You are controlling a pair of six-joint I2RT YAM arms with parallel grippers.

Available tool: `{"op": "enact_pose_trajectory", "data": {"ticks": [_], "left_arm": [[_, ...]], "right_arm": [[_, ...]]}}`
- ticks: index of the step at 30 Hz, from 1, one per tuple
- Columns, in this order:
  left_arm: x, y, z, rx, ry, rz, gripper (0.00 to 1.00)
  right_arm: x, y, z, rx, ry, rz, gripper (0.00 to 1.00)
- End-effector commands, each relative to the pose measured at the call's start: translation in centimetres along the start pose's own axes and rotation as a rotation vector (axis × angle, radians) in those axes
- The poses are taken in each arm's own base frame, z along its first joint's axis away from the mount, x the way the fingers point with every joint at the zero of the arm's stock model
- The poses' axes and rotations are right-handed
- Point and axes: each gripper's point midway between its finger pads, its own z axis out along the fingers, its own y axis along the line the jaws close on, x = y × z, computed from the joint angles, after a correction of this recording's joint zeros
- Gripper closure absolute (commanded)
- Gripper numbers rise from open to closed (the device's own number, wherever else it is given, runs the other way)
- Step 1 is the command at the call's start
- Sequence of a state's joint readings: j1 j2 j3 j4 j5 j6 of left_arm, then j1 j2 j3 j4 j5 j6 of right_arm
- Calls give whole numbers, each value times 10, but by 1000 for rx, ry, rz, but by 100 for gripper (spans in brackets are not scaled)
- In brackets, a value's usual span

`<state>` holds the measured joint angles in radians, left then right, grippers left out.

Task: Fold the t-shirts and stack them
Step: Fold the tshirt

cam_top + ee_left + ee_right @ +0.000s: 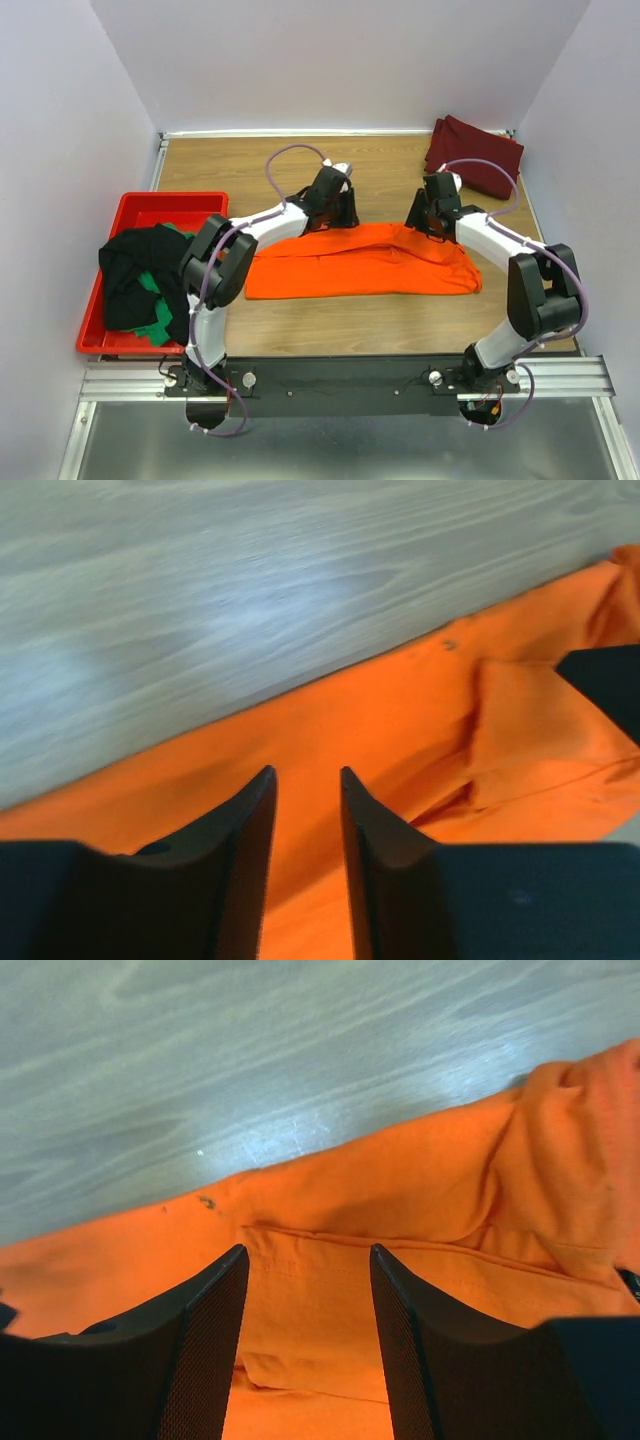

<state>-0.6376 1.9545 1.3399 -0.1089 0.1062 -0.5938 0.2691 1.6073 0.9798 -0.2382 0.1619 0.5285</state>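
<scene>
The bright orange t-shirt (365,262) lies folded into a long band across the middle of the table. My left gripper (335,215) hovers over the band's far edge on the left, jaws a narrow gap apart and empty, with orange cloth (400,720) below them (307,772). My right gripper (425,222) is over the far edge on the right, jaws open wider and empty (308,1250), above a folded hem (330,1290). The dark maroon shirt (475,152) lies folded at the back right corner. The black shirt (135,275) and the green shirt (152,325) lie crumpled in the bin.
A red bin (150,205) stands at the left edge of the wooden table (240,165), with black cloth lying inside it. White walls enclose the table on three sides. A metal rail (350,378) runs along the near edge.
</scene>
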Motion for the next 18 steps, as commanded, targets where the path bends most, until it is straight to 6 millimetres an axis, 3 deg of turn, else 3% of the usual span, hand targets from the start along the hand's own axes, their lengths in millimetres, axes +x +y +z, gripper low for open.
{"op": "enact_pose_trajectory", "data": {"ticks": [1,4,8,18], "left_arm": [[-9,-49,14,148,-7,67,55],[-15,-72,22,208,-11,88,52],[1,-92,42,255,31,120,52],[28,-115,65,333,77,157,44]], "right_arm": [[-24,-10,-22,45,-126,57,41],[-27,-17,-35,61,-162,65,40],[-30,-24,-56,65,-197,83,39],[-45,-22,-88,41,-244,86,38]]}}
